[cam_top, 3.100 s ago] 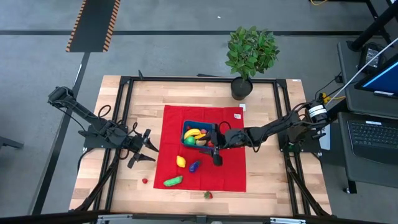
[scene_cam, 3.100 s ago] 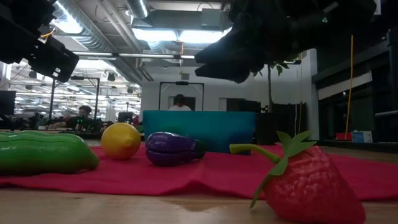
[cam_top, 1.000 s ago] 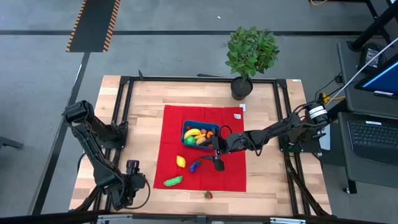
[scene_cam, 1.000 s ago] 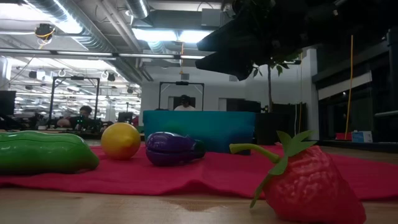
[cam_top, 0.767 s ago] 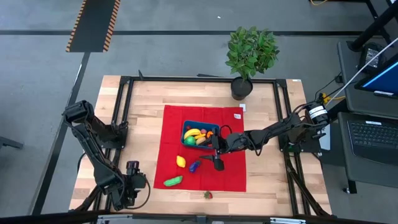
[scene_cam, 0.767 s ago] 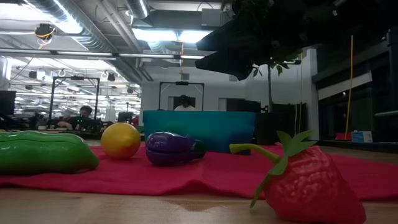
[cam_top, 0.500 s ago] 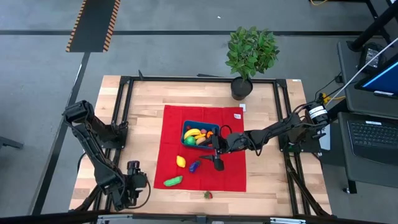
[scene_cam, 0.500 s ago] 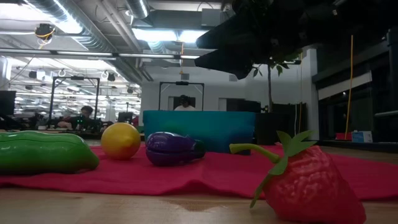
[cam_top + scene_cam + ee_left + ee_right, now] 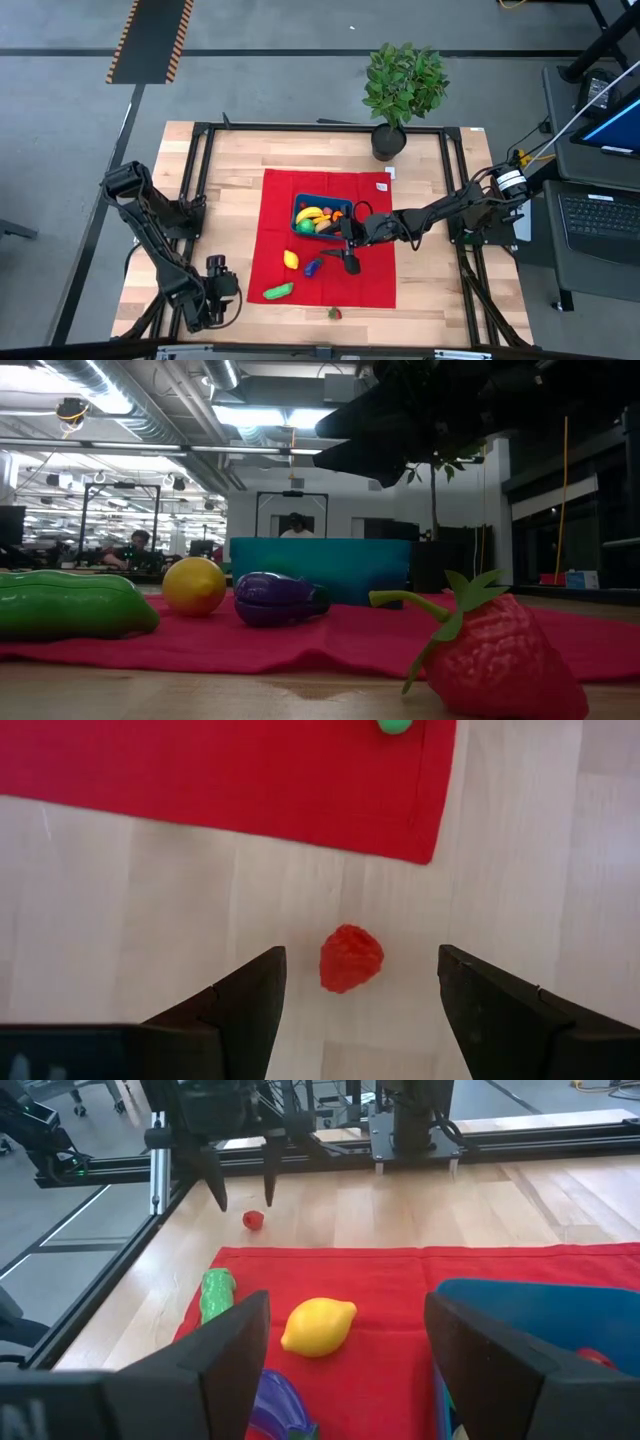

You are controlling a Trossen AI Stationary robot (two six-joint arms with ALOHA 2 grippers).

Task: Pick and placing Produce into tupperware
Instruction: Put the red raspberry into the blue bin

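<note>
**Left claw hangs over a stray red berry while the right waits by the box**

The left gripper [image 9: 222, 291] hangs at the near left corner of the table [image 9: 230, 170], off the red cloth [image 9: 370, 280]. Its fingers [image 9: 245, 1005] are spread wide with nothing between them, and a small red berry [image 9: 351, 958] lies on the bare wood below the gap, apart from both fingers and just beside the cloth's corner.

The right gripper [image 9: 347, 258] hangs above the cloth, just beside the teal box [image 9: 300, 206]. Its jaws are also spread and empty.

The box sits on the cloth's middle and holds a pile of toy fruit [image 9: 318, 220], yellow, green, orange and red. On the cloth in front of it lie a lemon [image 9: 290, 260], a purple eggplant [image 9: 314, 267] and a green cucumber [image 9: 278, 291], each apart from the others. A strawberry [image 9: 334, 313] rests on the wood just past the cloth's near edge. A potted plant [image 9: 401, 85] stands at the far edge of the table.
</note>
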